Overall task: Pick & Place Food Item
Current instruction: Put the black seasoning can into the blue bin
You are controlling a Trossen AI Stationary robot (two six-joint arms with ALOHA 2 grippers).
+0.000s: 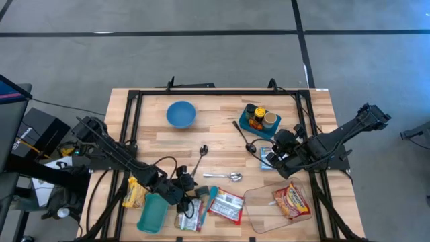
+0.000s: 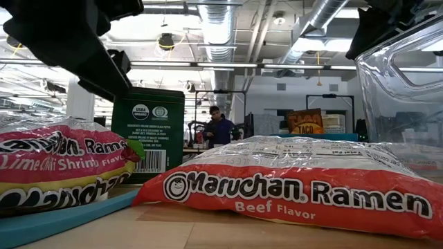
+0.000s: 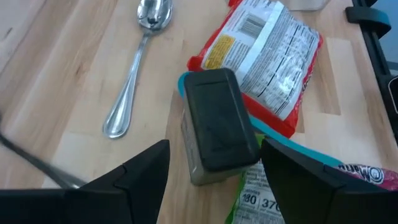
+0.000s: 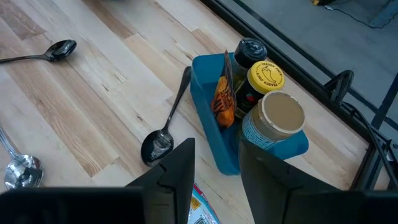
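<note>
A pale wooden table [image 1: 222,144] with a black frame stands on a grey floor; the low view looks past it into a workshop with ceiling ducts, where a person [image 2: 219,129] stands far back.

At the near edge, left of centre, a small dark-lidded tin [image 3: 214,124] stands upright between the spread fingers of the left pincer [image 3: 214,180], which does not visibly grip it. Just beside the tin lies a red ramen packet [image 3: 264,59], and at the tin's near side a green printed pack [image 3: 249,199] shows. A silver spoon [image 3: 134,68] lies beyond the tin, to its right. A teal cup [image 1: 153,213] and a yellow packet [image 1: 134,193] lie near the left arm.

At the near right, a clear tray [image 1: 265,208] holds another ramen packet [image 1: 291,200].

The right pincer [image 4: 214,180] hangs over the table's right side, its fingers a little apart with nothing between them. Beyond it a blue tray [image 4: 214,121] holds a black-capped bottle [image 4: 250,53], a yellow-lidded jar [image 4: 264,78], a tan-lidded tub [image 4: 273,121] and an orange snack pack [image 4: 222,102]. A dark spoon [image 4: 163,134] lies beside the tray. A blue bowl [image 1: 181,113] sits at the far centre.
</note>
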